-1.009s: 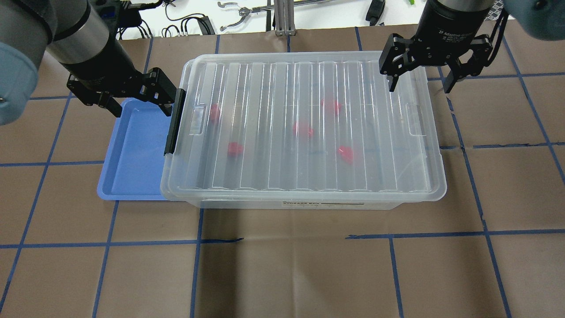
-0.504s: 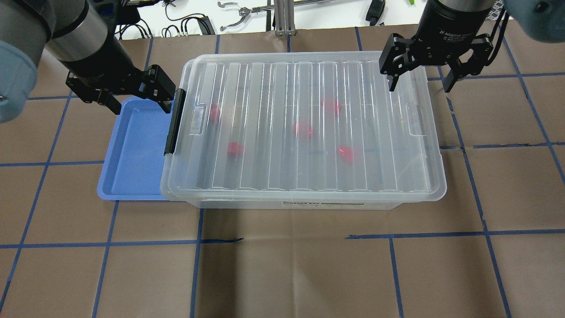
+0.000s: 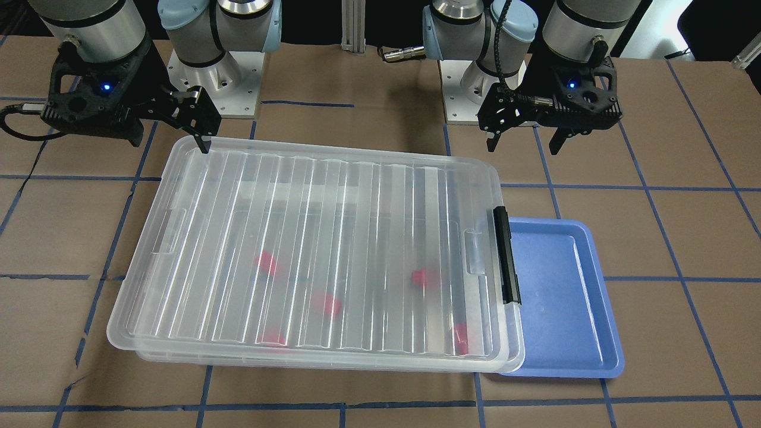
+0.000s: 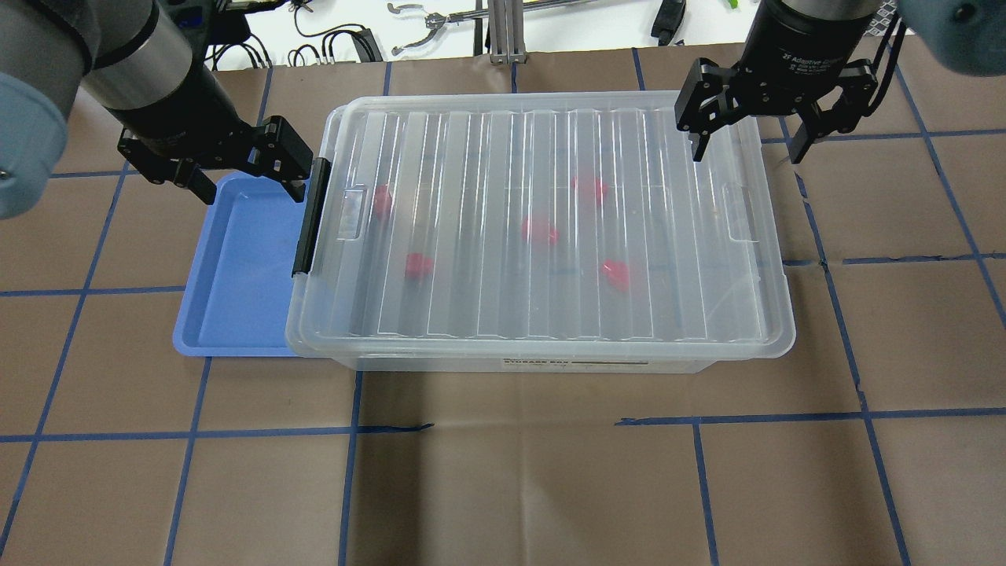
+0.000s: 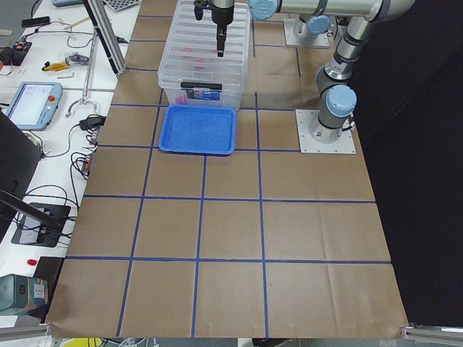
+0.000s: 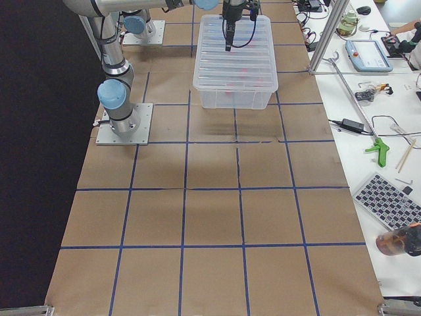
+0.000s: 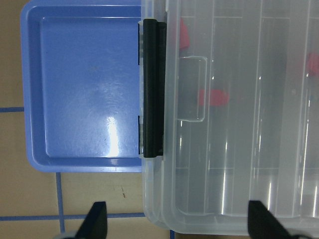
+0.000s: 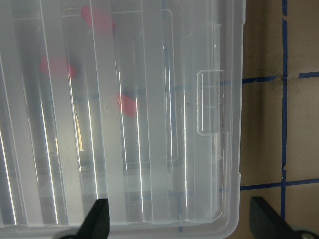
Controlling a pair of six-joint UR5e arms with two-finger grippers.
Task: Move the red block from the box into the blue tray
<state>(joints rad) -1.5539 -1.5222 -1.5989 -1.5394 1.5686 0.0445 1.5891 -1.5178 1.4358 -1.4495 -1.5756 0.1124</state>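
Observation:
The clear box (image 4: 542, 330) stands mid-table with its ribbed lid (image 4: 503, 157) on. Its black latch bar (image 4: 310, 216) is at the left end. Several red blocks lie inside, blurred through the lid, one near the middle (image 4: 539, 230). The blue tray (image 4: 236, 267) sits bare at the box's left end, partly under its rim. My left gripper (image 4: 247, 189) is open and empty above the tray's far end, beside the latch. My right gripper (image 4: 747, 156) is open and empty above the box's far right corner. The left wrist view shows tray (image 7: 84, 89) and latch (image 7: 151, 89) below.
The brown table cover (image 4: 503, 472) carries a grid of blue tape lines. Cables and tools lie on the white bench (image 4: 440, 31) beyond the far edge. The arm bases (image 3: 214, 35) stand behind the box in the front-facing view.
My left gripper has shifted slightly upward in the overhead view, staying open. My right gripper, the box and the tray have not visibly moved.

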